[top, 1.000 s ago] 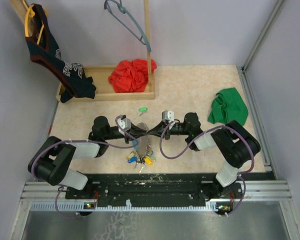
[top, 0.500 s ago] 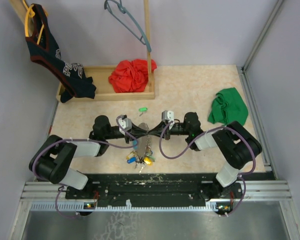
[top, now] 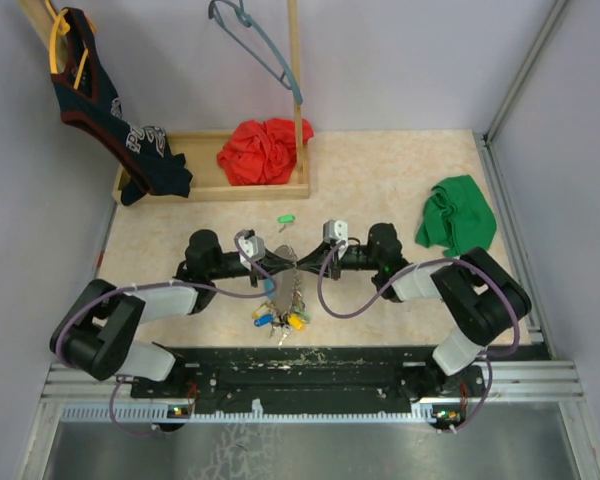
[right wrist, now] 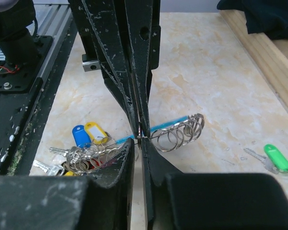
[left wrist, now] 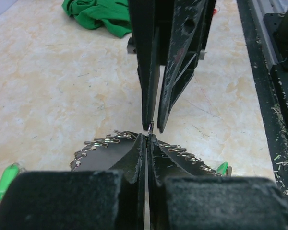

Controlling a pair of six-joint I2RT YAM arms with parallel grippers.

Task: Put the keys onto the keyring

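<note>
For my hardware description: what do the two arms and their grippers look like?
The left arm and right arm have black joints, pale grey links and a looping purple-grey cable each. A small grey box sits at each wrist. The left gripper and right gripper have long black tapered fingers, scuffed whitish.

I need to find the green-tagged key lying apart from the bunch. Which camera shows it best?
The right wrist view: the green-tagged key lies unobstructed, tag and silver blade both visible. The top external view shows only a tiny green speck; the left wrist view catches just its tag at the left edge.
</note>
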